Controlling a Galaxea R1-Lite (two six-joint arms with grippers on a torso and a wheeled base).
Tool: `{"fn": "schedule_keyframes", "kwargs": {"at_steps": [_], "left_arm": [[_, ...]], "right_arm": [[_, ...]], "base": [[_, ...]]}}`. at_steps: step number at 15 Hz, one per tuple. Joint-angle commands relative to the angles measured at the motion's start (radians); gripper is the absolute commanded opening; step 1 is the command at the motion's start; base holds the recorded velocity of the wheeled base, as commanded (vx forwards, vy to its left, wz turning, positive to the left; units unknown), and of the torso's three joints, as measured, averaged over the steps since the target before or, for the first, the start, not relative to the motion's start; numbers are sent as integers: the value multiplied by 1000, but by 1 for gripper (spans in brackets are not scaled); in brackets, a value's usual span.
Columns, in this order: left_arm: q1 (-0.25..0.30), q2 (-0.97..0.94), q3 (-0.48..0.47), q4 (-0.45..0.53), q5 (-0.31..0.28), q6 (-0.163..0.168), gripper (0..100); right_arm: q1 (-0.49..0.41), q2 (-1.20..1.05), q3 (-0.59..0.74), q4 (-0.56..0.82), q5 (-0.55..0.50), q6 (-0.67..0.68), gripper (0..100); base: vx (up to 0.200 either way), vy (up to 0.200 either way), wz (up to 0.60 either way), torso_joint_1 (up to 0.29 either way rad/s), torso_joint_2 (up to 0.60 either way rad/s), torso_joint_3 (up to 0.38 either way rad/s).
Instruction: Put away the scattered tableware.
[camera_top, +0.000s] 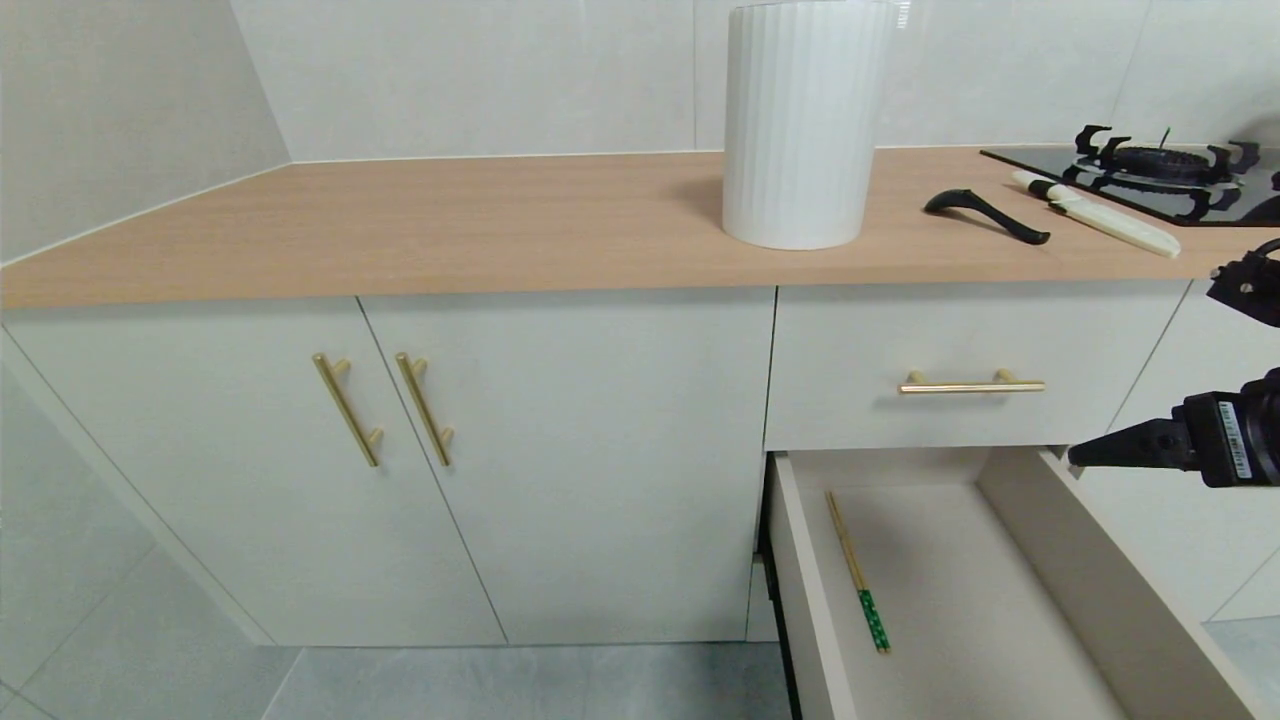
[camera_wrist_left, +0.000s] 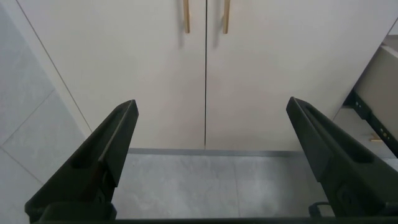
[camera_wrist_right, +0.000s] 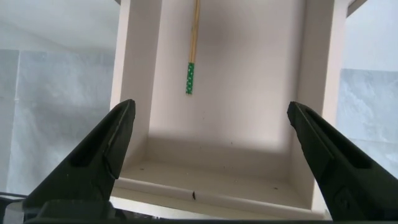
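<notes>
On the wooden counter (camera_top: 500, 220) lie a black spoon (camera_top: 985, 213) and a white knife (camera_top: 1095, 212), both to the right of a tall white ribbed container (camera_top: 800, 125). Below them the lower drawer (camera_top: 800, 560) stands pulled out, with a pair of green-tipped chopsticks (camera_top: 855, 585) lying along its left side. My right gripper (camera_top: 1085, 455) hangs open above the drawer's right wall; from the right wrist it (camera_wrist_right: 211, 107) looks down at the chopsticks (camera_wrist_right: 191, 62) with nothing between its fingers. My left gripper (camera_wrist_left: 211, 106) is open and low, facing the cabinet doors (camera_wrist_left: 205, 74).
A gas stove (camera_top: 1160, 170) sits at the counter's far right. The upper drawer (camera_top: 970, 385) with a gold handle is closed. Two cabinet doors with gold handles (camera_top: 385, 405) fill the left. Grey tiled floor (camera_wrist_left: 205, 186) lies below.
</notes>
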Motion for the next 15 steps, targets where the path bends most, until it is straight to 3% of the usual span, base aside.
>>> {"fn": "schedule_keyframes", "kwargs": {"at_steps": [1,4,11,15], "left_arm": [[0,0,0,0,0,-1,100],[0,0,0,0,0,-1,100],[0,0,0,0,0,-1,100],[0,0,0,0,0,1,100]], "right_arm": [[1,-2,0,0,0,0,100],[1,-7,3,0,0,-2,100],[2,-6,26,-3,0,-32,100],[-1,-9,78,-83,-15,-117,100]], "base": [[0,0,0,56,-261,-242],[0,0,0,97,-246,-302],[0,0,0,141,-510,-305],[0,0,0,183,-471,-288]]}}
